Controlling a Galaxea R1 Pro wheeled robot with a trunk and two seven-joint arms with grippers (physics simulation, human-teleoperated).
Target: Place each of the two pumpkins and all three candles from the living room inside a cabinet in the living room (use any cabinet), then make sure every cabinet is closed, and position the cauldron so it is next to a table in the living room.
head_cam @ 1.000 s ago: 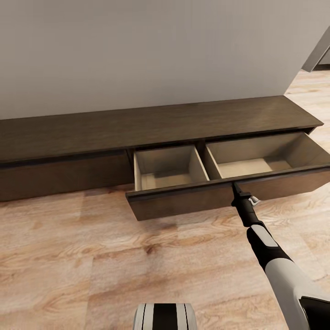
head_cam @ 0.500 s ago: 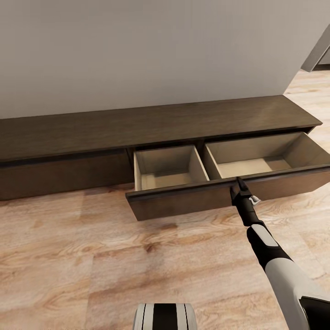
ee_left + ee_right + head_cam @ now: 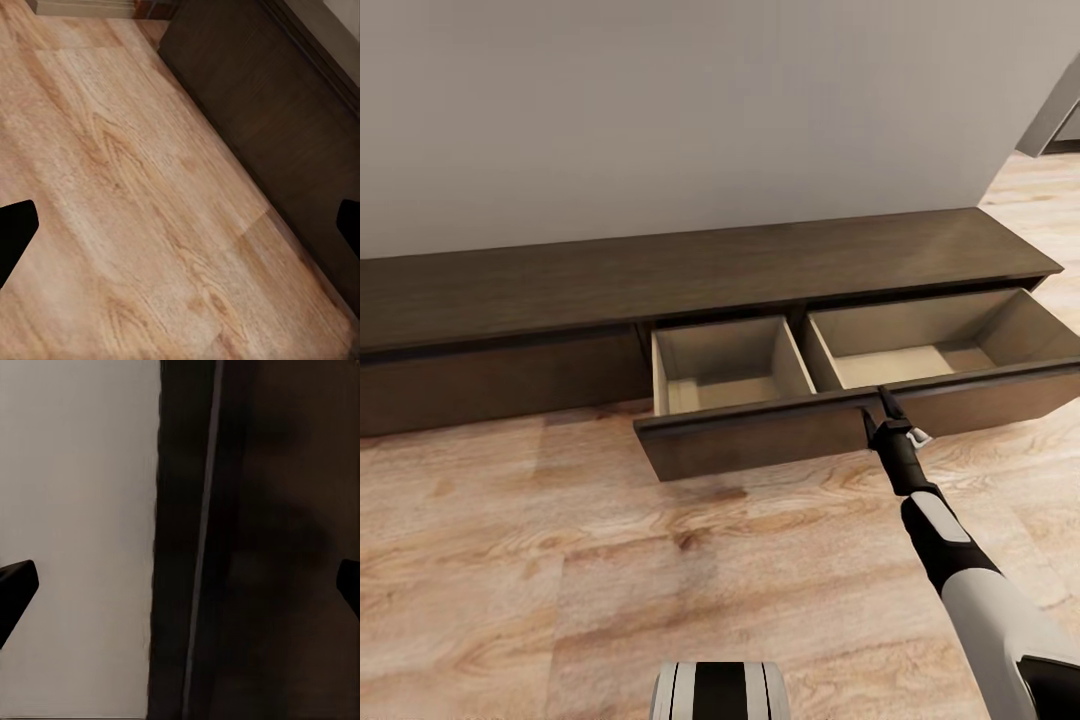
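Cabinet point(image 3: 690, 270): long, low, dark-brown unit against the wall, standing on the wooden floor point(image 3: 540, 560).
Drawer point(image 3: 760, 440): pulled out at the cabinet's right half; two pale compartments, both look bare.
Right gripper point(image 3: 882, 405): arm stretched forward, tips at the top edge of the drawer front, about at the divider between the compartments.
Right jaws: wide apart in the right wrist view, the edge of the drawer front running between them; gripping nothing.
Left gripper point(image 3: 180, 225): aimed down at the floor beside the cabinet's dark front.
Left jaws: wide, holding nothing.
Handling: the drawer front looks stiff and smooth with no handle; probably best hooked or pushed at its top edge, squarely, so it slides straight.
Pumpkins, candles: nothing to report here.
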